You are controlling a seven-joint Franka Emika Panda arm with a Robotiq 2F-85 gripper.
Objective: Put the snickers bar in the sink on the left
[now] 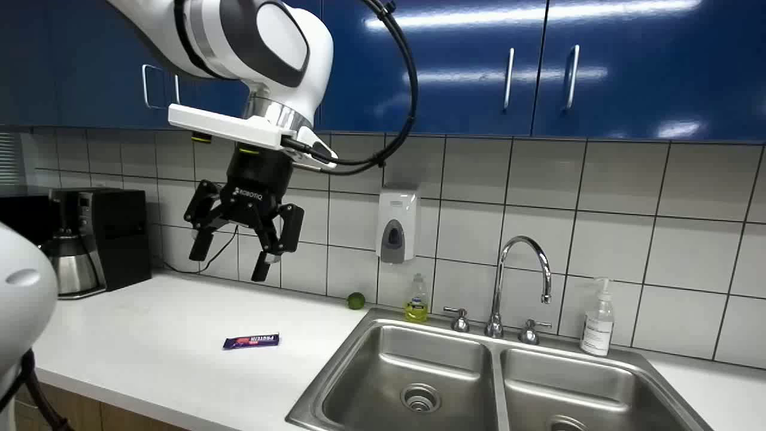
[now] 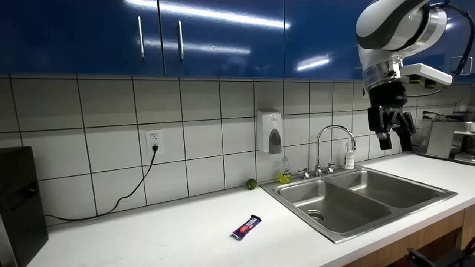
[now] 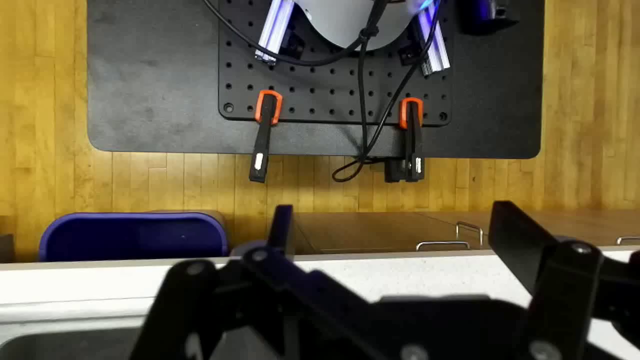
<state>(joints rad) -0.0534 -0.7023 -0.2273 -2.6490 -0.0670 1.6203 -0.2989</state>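
Note:
The snickers bar is a small purple wrapper marked PROTEIN (image 1: 251, 341) lying flat on the white counter beside the sink; it also shows in an exterior view (image 2: 246, 227). The steel sink has two basins. The left basin (image 1: 383, 392), the one nearer the bar, also shows in an exterior view (image 2: 349, 211). My gripper (image 1: 231, 257) is open and empty, high above the counter; it also shows in an exterior view (image 2: 395, 143). In the wrist view, my open fingers (image 3: 393, 209) frame the counter's front edge and the floor. The bar is out of that view.
A faucet (image 1: 497, 293) rises behind the sink. A yellow soap bottle (image 1: 417, 302), a green lime (image 1: 355, 300) and a pump bottle (image 1: 598, 326) stand along the wall. A soap dispenser (image 1: 397, 224) hangs above. A coffee maker (image 1: 102, 239) stands on the counter. Blue cabinets (image 1: 455, 66) hang overhead.

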